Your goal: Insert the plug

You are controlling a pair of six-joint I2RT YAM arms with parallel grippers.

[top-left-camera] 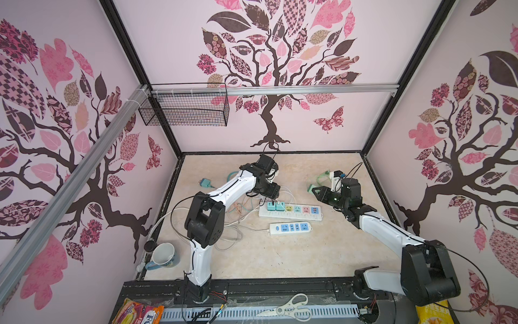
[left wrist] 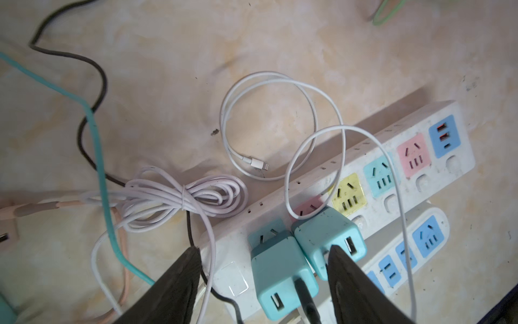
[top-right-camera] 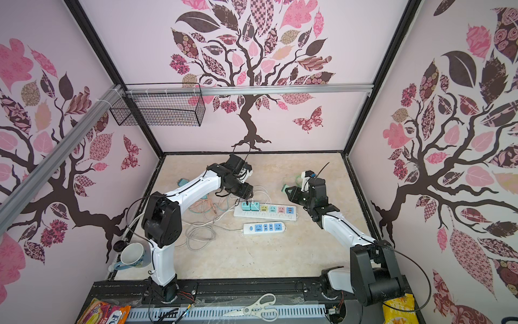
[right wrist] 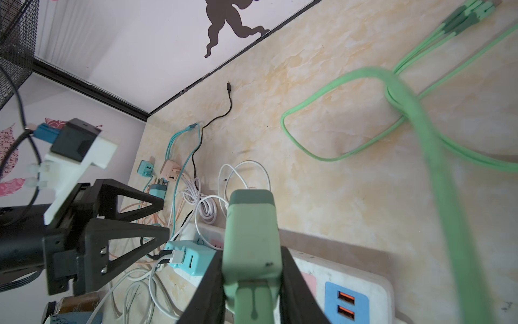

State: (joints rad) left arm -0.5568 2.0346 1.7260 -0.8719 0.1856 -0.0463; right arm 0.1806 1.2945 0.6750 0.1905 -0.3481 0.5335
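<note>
- While the right gripper [right wrist: 251, 251] clamps the green plug [right wrist: 252, 221] near the power strip's [right wrist: 372, 280] USB end, insertion is not yet done.
- Left gripper [left wrist: 263, 248] gapes above a teal adapter [left wrist: 280, 269] seated in that strip.
- Next: align over a free socket, press down.

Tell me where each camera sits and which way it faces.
Top views: high at the front, looking down on table, both arms, multicolour power strip.
Left wrist: above the left gripper, looking down on two teal chargers on that strip; its fingers show.
Right wrist: behind the right gripper, facing the back wall; its fingers clamp the green plug.
Shared: both wrist views show the teal chargers.
</note>
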